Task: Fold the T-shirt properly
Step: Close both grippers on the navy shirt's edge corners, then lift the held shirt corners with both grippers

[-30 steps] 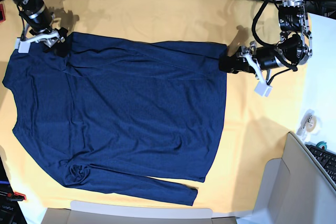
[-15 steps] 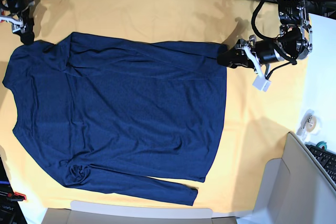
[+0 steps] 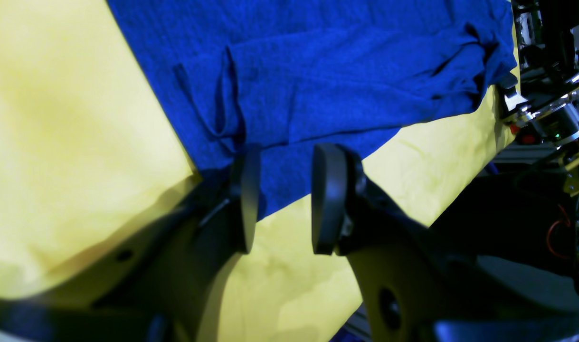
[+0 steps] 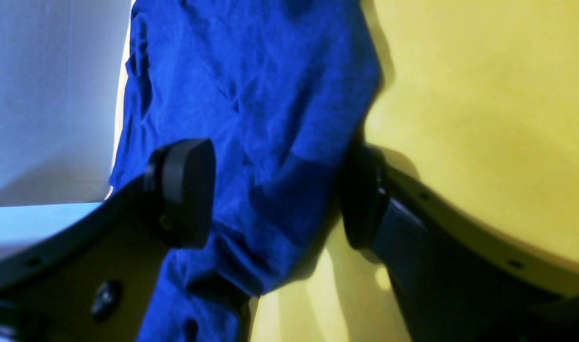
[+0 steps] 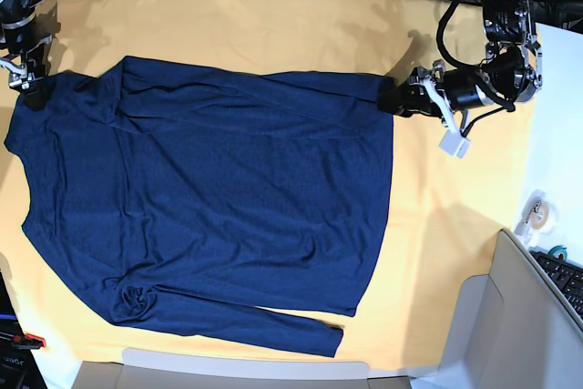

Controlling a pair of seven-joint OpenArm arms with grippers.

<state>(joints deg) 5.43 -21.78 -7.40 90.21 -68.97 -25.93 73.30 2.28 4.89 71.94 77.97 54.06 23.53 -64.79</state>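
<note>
Shirt (image 5: 209,198) lies spread flat on the yellow table top, one sleeve folded along its far edge, the other lying along the near edge with a bunched knot.

Left pincer (image 3: 280,199) sits at the hem corner, jaws partly apart, fabric edge just between them but not pinched. Right pincer (image 4: 270,199) straddles the shoulder edge, jaws wide, nothing gripped.

Risks:
- Shallow bite at the left corner could slip once lifted.
- Uneven lifts would skew the fold.

Surroundings: small items at the right edge sit well apart; nothing blocks the fold.
</note>
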